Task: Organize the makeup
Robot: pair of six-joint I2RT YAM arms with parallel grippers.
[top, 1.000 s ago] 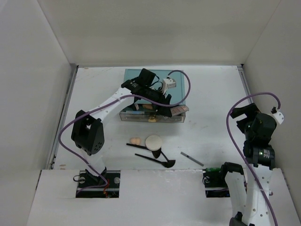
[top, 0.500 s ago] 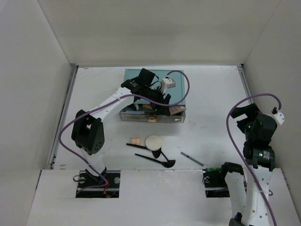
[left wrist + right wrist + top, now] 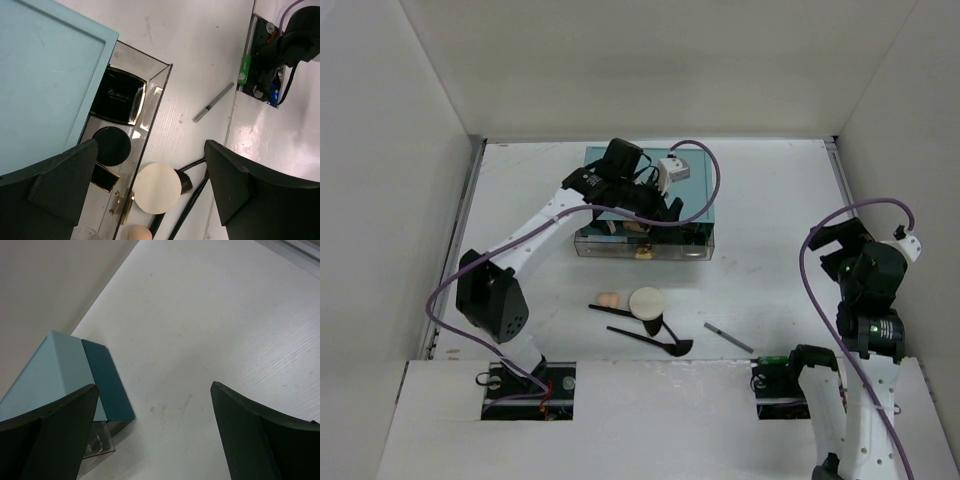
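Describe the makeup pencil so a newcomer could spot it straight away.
Find the teal drawer box at the middle of the white table. In front of it, nearer the arms, sits a cluster: peach sponge, round cream puff and black brushes. The pencil lies alone to their right, a thin grey stick set slantwise, touching nothing and with no bristle head.

The box (image 3: 45, 65) was finished in smooth matt teal. The drawer (image 3: 155, 97) was made of clear glossy plastic. The palette (image 3: 117, 95) was cased in glossy black, the puff (image 3: 158, 188) was matt, and the table (image 3: 200, 50) was painted white and faintly grained.
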